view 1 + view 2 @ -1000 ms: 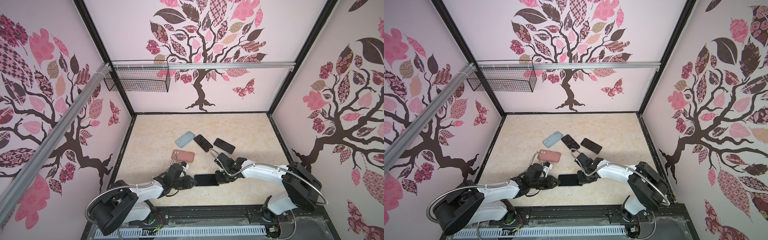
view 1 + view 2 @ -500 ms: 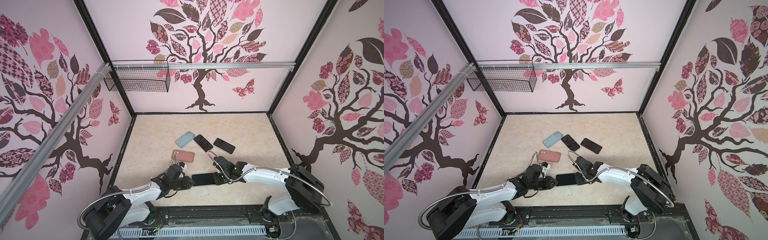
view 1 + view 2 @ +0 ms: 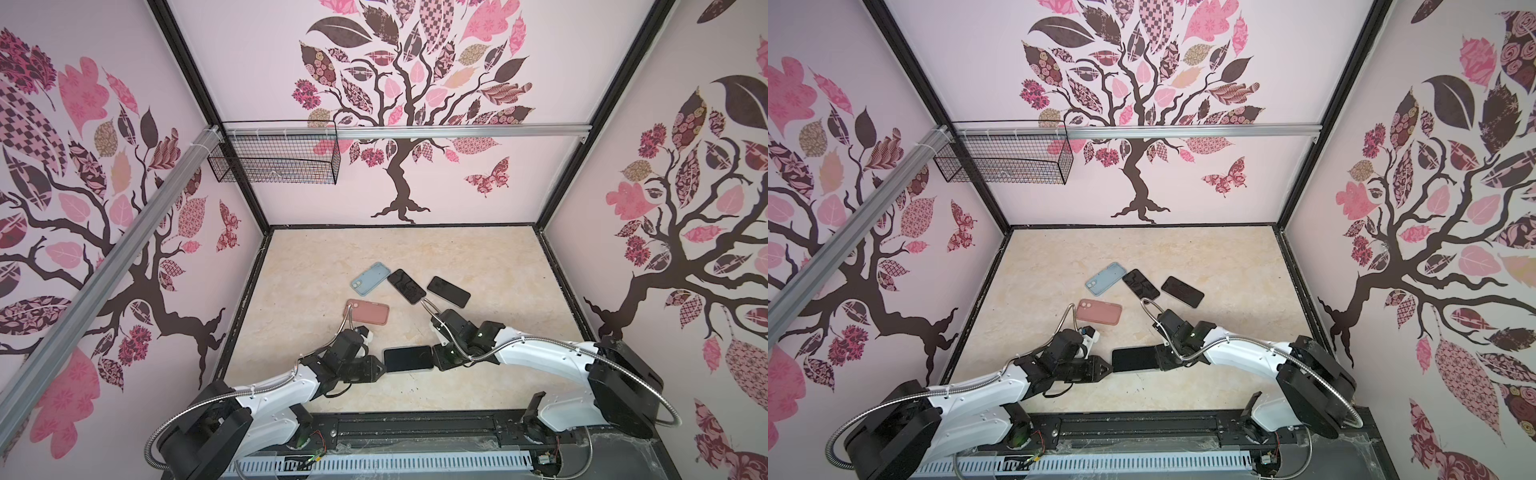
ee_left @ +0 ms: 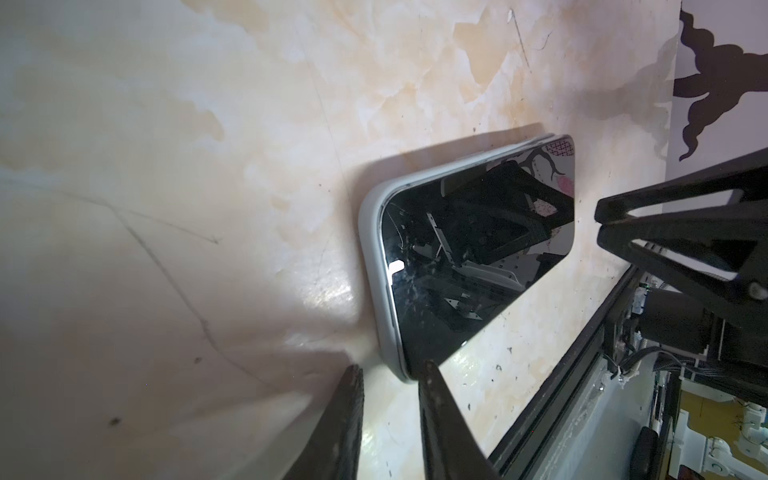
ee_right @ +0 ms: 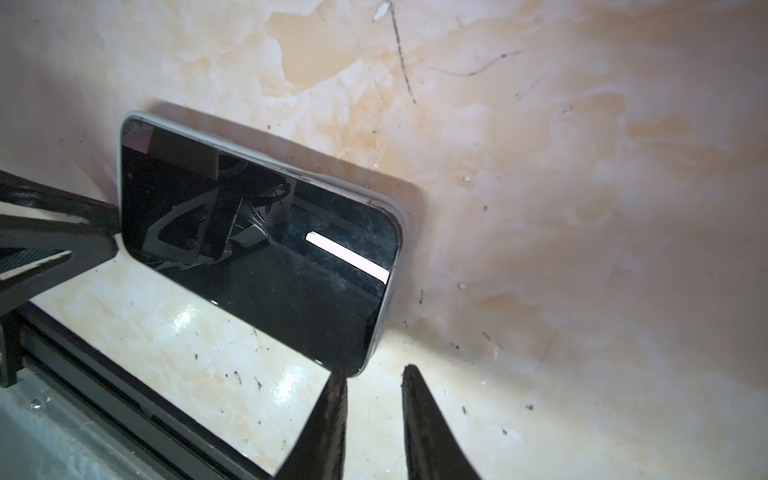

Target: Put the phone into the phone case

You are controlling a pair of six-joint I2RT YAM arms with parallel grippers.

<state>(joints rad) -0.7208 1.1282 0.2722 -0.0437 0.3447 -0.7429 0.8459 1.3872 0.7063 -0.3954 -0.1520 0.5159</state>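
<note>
Left wrist view: phone [image 4: 478,257] lies inside grey phone case [image 4: 369,232]; both jaws narrowly parted, gripping nothing.

This looks like a robot test booth in a lab: tree wallpaper [image 3: 399,178] on three sides, black frame posts [image 3: 193,83], a metal rail [image 3: 457,132] across the upper frame, a wire basket [image 3: 274,162] upper left, two robot arms [image 3: 274,390] mounted along the bottom edge.

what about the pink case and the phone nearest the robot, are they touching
Apart. Both top views show a wide stretch of bare floor between the pink case and the phone nearest the robot.
</note>
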